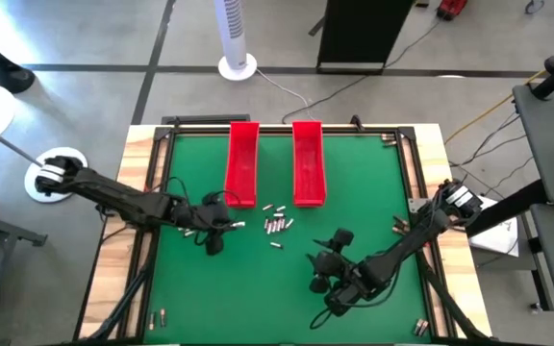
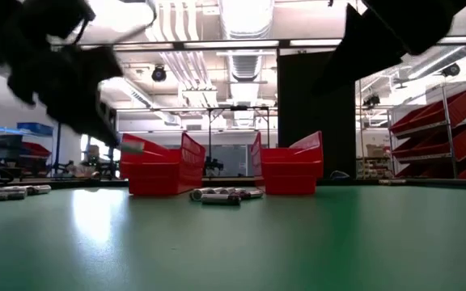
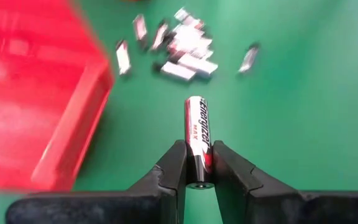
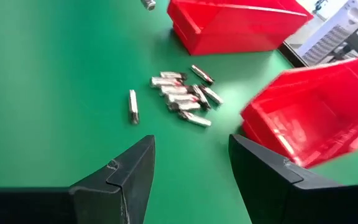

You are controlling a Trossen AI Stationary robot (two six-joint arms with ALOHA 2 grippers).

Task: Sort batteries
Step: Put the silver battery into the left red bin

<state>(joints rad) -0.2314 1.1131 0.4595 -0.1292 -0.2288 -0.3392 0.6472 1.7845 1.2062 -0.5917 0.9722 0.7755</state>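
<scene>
Fingers of the left gripper (image 3: 196, 177) are clamped on one silver-and-black cylindrical battery (image 3: 197, 134), pinched at its rear end so that most of its length juts forward, lengthwise along the fingers; that hold leaves the free end able to be lowered into a bin, I judge. In the high view this left gripper (image 1: 221, 219) sits just beside the near end of the left-hand long red plastic tray (image 1: 242, 163), which suggests that tray is the battery's destination. Beyond it, the loose heap of small silvery cylindrical batteries (image 1: 275, 225) lies on the green table mat (image 1: 354, 231), near the near ends of both trays and between them, with one or two strays a little apart. The second long red plastic tray (image 1: 308, 161) lies parallel, to the right of the first. The right gripper (image 4: 191, 168) has its two dark fingers spread wide with nothing between them, facing the heap from the near side of the mat (image 1: 327, 269), probably ready for its own pick.
</scene>
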